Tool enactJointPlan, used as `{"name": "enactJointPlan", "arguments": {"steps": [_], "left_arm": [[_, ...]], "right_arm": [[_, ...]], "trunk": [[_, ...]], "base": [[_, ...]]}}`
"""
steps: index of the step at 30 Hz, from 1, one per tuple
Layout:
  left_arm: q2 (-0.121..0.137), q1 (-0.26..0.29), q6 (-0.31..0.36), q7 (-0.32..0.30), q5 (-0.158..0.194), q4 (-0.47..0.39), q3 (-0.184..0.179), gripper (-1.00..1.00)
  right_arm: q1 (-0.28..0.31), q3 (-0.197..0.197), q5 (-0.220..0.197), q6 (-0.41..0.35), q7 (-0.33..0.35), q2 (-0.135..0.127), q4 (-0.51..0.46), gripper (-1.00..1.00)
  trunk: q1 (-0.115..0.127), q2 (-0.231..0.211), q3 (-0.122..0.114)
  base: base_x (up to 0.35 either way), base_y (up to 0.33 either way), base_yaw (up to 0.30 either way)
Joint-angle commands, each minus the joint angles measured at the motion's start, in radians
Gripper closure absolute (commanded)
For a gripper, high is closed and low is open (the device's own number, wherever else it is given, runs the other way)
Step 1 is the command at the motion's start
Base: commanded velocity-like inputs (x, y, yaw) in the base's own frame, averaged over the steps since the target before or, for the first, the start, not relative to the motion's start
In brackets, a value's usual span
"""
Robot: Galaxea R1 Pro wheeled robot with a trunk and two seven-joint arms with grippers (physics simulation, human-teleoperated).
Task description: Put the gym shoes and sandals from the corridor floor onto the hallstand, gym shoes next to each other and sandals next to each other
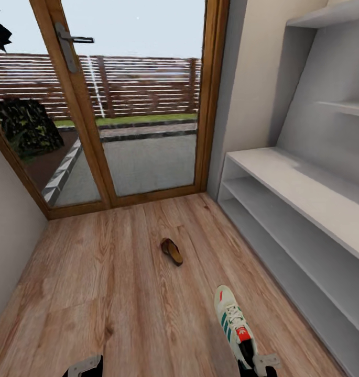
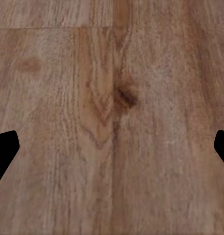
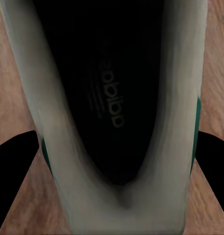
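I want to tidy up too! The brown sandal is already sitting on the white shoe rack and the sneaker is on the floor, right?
Not quite. The head view shows the brown sandal lying on the wooden floor near the glass door, not on the shoe rack. The sneaker is off the floor, held in the right gripper.

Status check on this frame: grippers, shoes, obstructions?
Right gripper holding gym shoe by the heel. Left gripper open over bare floor. One sandal on floor. Hallstand shelves unobstructed.

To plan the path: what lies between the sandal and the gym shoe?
Only bare wood floor, in the head view, between sandal and gym shoe.
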State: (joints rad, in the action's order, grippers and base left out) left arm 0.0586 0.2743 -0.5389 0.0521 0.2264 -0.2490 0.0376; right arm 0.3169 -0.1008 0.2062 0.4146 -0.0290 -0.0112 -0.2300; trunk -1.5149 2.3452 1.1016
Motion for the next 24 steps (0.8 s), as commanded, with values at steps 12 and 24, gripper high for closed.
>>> {"name": "enactJointPlan", "arguments": {"steps": [12,24], "left_arm": [[0.000,0.000,-0.003,0.002,-0.001,0.000,0.002,-1.00],[-0.002,0.001,-0.003,0.002,-0.001,0.000,0.002,-1.00]], "right_arm": [[0.001,-0.007,0.067,0.003,-0.001,-0.002,0.001,1.00],[0.006,0.007,0.066,-0.034,0.069,0.039,-0.219,1.00]], "trunk": [[0.000,0.000,0.001],[0.000,0.000,0.001]], "base": [[0.338,0.000,0.001],[0.296,-0.103,0.000]]}}
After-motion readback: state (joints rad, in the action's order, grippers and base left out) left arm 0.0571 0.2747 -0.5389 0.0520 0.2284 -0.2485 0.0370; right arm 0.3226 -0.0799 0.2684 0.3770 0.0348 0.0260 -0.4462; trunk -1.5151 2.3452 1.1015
